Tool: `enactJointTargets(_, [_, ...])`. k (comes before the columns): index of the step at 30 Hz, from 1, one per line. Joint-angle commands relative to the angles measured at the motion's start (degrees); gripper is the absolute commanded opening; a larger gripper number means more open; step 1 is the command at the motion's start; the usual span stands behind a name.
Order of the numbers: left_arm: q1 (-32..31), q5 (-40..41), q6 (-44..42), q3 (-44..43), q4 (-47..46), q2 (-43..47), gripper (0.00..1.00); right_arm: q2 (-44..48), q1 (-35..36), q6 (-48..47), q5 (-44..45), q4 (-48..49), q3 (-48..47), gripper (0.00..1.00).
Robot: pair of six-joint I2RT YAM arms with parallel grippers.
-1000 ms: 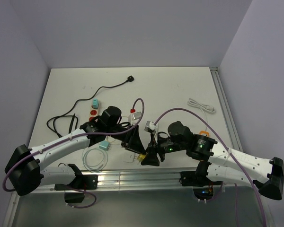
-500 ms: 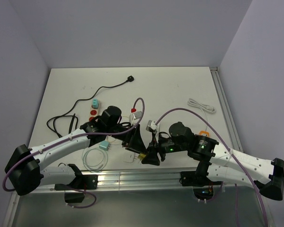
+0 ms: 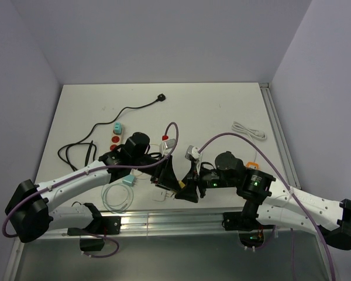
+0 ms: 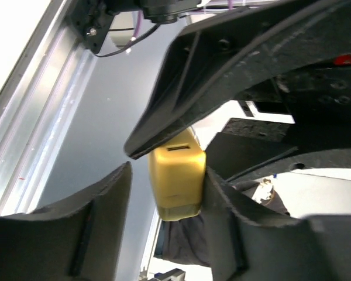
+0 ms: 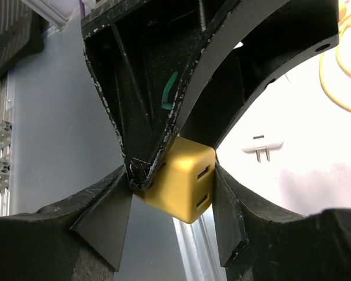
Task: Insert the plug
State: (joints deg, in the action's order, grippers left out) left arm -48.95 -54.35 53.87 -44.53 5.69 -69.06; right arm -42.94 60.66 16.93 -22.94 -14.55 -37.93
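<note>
since a second ago your right arm's forearm has swung a little toward the right edge of the bench, and the meeting point of the two arms has crept slightly the same way, staying near the middle of the near edge. the yellow adapter block [image 3: 179, 187] is held there between both sets of fingers. your right gripper [image 5: 171, 175] is clamped on it: in the right wrist view both pads press the block's sides, and the face with two slots is turned toward the camera. your left gripper [image 4: 167, 174] is about half open around the same block. one of its fingers touches the block, the other stands just clear with grey showing in the gap, and a finger of the right arm lies across the block's top. past the block in the right wrist view a white two-prong plug [image 5: 260, 147] lies on the bench, apart from both grippers, with an orange cable [image 5: 339, 76] near it. toward the left edge you have a power strip [image 3: 116, 134], with a black cable [image 3: 126, 109] running toward the far edge. a coiled white cable [image 3: 249, 130] lies near the right edge
</note>
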Motion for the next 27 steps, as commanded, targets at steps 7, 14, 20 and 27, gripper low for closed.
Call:
enactJointTargets(7, [-0.7,-3.1,3.6,-1.1,-6.8,3.7,0.0,-1.0,0.2,1.0,6.5,6.9,-2.6,0.16])
enactJointTargets(14, [-0.4,5.9,1.7,-4.0,-2.3,8.0,0.01,0.8,0.2,4.1,11.7,5.5,-2.2,0.66])
enactJointTargets(20, [0.8,22.5,-5.2,-8.6,0.8,14.3,0.0,5.1,0.3,10.5,16.0,3.7,-1.1,0.88])
enactJointTargets(27, [0.9,29.5,-0.2,3.7,-23.9,22.6,0.0,9.5,0.1,20.9,15.8,13.9,0.9,0.81])
